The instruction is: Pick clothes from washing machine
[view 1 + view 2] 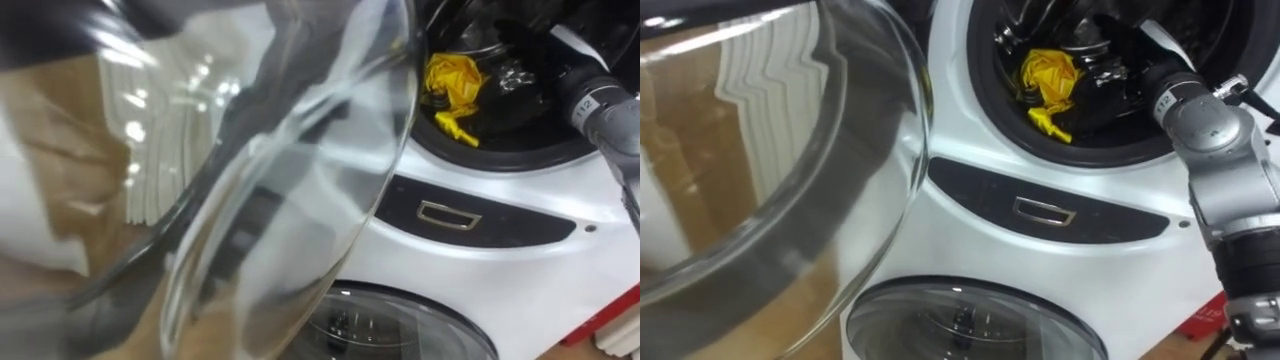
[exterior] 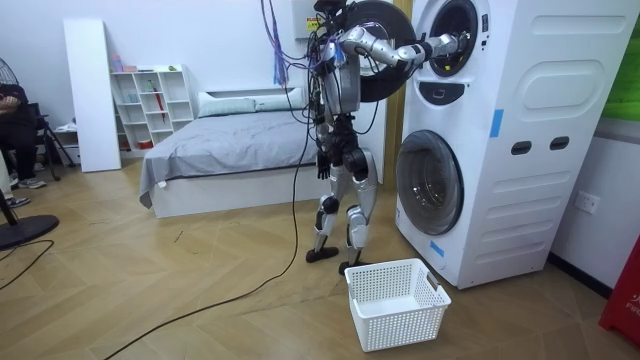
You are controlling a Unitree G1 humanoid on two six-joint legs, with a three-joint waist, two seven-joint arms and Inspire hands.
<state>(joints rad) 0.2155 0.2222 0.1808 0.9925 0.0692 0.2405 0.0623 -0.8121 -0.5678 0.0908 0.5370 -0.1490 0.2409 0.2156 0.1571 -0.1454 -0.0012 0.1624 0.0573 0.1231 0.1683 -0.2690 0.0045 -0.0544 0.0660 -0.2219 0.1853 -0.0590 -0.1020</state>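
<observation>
Right eye view, nearest first: what do you have?

— Closest to me is the open glass door, swung across the left side. Past it is the white front of the washing machine, with a dark panel and, below that, the round window of a lower door.

— And the hand?

— The right hand is inside the upper drum, with the grey forearm coming in from the right. Its fingers are dark against the dark drum, so I can't tell whether they are straight or curled.

— The clothes?

— A yellow cloth lies in the drum near the opening's lower edge, just left of the hand. I can't tell whether the two touch.

— Room view?

— My robot stands upright facing the stacked machines, one arm raised to the upper opening. A white basket sits on the floor by its feet, in front of the machine. A bed and white shelves are farther off behind it.
</observation>
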